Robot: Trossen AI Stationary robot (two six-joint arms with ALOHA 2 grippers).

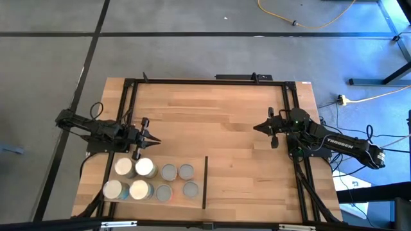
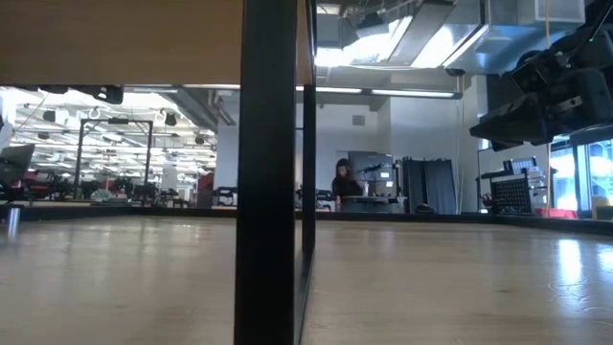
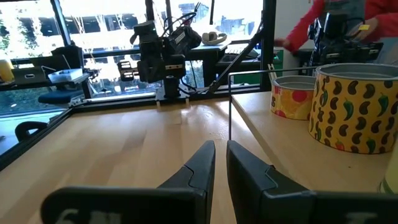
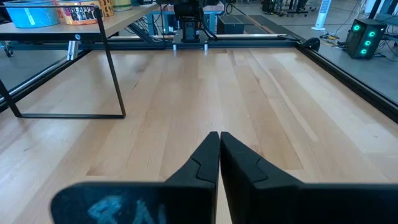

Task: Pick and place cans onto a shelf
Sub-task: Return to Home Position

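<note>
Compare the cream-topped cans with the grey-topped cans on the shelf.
The cream-topped cans have pale tops; the grey-topped cans show metal. Cream-topped look wider from above than grey-topped. Cream-topped stand by the left tool, grey-topped nearer the black strip. All eight stand upright on the shelf.

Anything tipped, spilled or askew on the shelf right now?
Nothing stands out. All eight cans stand upright in two rows on the shelf. The left gripper and right gripper are shut and empty.
</note>
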